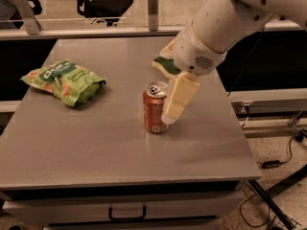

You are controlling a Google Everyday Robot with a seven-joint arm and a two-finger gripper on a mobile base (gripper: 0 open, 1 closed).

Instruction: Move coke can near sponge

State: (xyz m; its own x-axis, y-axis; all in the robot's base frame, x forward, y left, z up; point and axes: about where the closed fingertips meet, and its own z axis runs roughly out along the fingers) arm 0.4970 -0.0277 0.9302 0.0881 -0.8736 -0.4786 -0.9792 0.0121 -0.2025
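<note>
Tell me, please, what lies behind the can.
The sponge lies behind the can; the arm covers part of it. The gripper is beside the can, on the sponge's side.
</note>
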